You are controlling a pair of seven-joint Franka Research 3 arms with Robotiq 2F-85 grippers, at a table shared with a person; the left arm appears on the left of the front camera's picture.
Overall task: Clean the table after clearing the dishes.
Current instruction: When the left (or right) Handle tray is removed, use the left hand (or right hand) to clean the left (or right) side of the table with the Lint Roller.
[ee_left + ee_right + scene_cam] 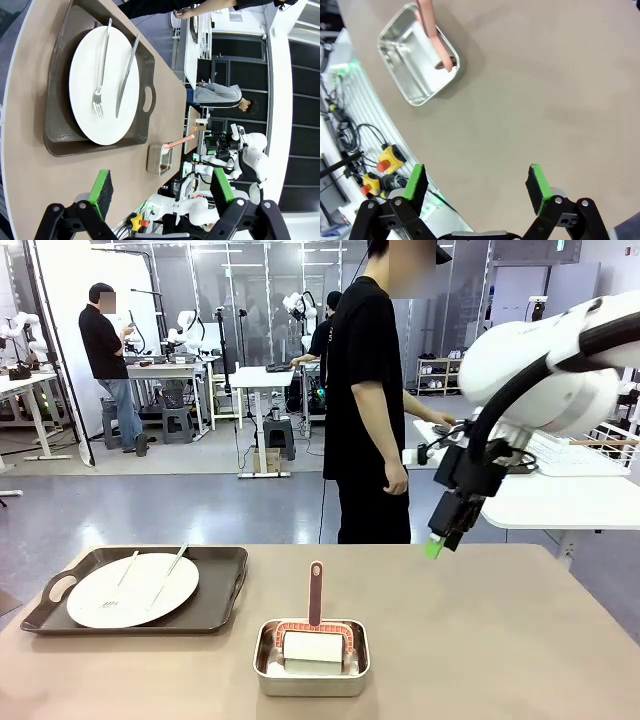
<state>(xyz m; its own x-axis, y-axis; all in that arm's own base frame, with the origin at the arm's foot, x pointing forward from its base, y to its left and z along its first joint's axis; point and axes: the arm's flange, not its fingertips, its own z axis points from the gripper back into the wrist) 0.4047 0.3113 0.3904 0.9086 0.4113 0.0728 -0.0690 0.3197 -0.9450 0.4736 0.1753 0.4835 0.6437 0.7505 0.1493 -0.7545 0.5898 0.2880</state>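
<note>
The tan table (480,640) carries the dishes at its left: a white plate (130,590) with a fork (125,575) and a knife (168,575), on a dark tray (230,562). My right gripper (445,535) hovers above the table's far right part. In its wrist view the right gripper (476,184) is open over bare table (545,90), with nothing between the fingers. The left gripper (162,187) is open and empty too. It looks along the table (25,100) at the tray (60,135), plate (100,100), fork (101,65) and knife (126,75).
A small steel pan (310,685) at the front middle holds a cleaning tool with a pink handle (316,595); the pan (417,55) also lies ahead of the right gripper. A person in black (365,400) stands at the far edge. A white table (560,495) stands behind at right.
</note>
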